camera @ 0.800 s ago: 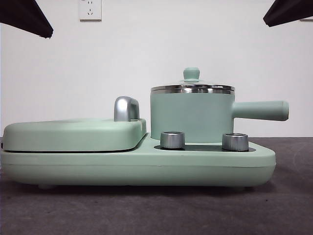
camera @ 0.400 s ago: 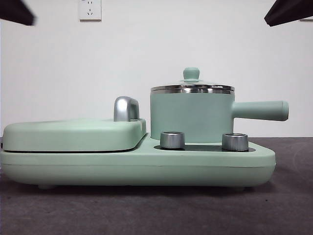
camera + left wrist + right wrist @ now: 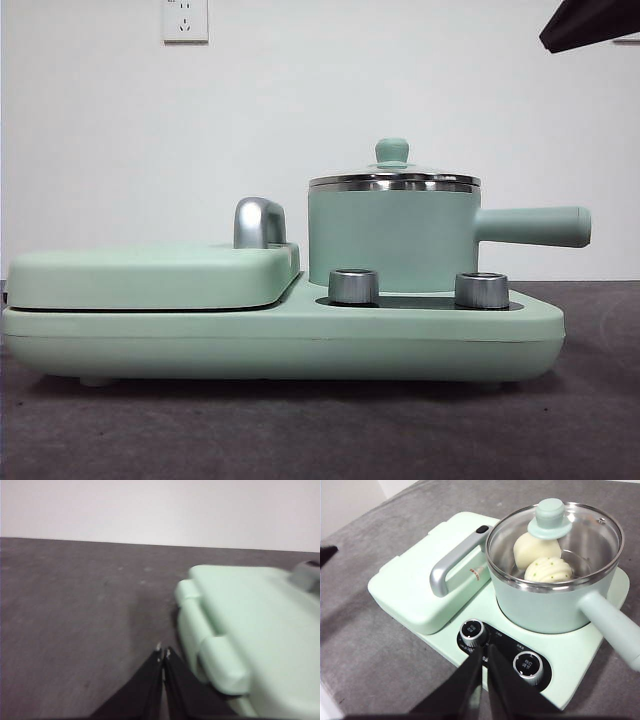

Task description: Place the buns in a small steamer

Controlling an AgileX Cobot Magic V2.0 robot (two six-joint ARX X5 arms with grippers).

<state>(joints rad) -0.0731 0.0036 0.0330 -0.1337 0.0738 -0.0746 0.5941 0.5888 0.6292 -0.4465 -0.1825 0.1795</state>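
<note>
— Where are the buns [image 3: 543, 560]?

— Both inside the small steamer [image 3: 555, 580], under its glass lid [image 3: 549, 517]; only the right wrist view shows them, since the front view sees just the pot's wall. So the job looks finished.

— And the arms?

— Right end effector [image 3: 485, 652] hangs above the dials, jaws together, empty. Left end effector [image 3: 162, 652] sits together too, probably clear, beside the griddle [image 3: 250, 630] over the counter [image 3: 75, 605].
</note>
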